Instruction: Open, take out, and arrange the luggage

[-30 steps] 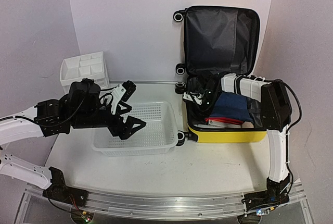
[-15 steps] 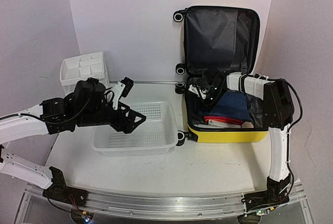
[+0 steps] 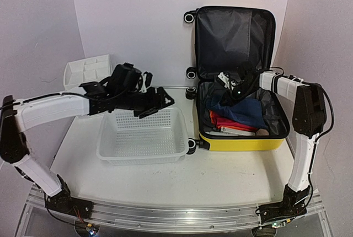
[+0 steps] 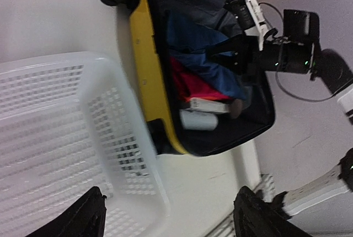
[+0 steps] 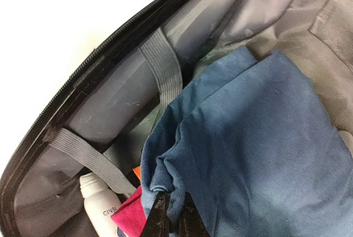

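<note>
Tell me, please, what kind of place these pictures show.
Most likely a robot test cell, not a home: plain pale walls enclose a white table, two arms are bolted to a metal rail, and the yellow luggage and mesh basket look like staged props.

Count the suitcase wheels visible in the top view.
4 wheels, all on the suitcase side facing the basket: two on the lid, at its top and bottom corners; two on the base, far and near. Others may be hidden.
</note>
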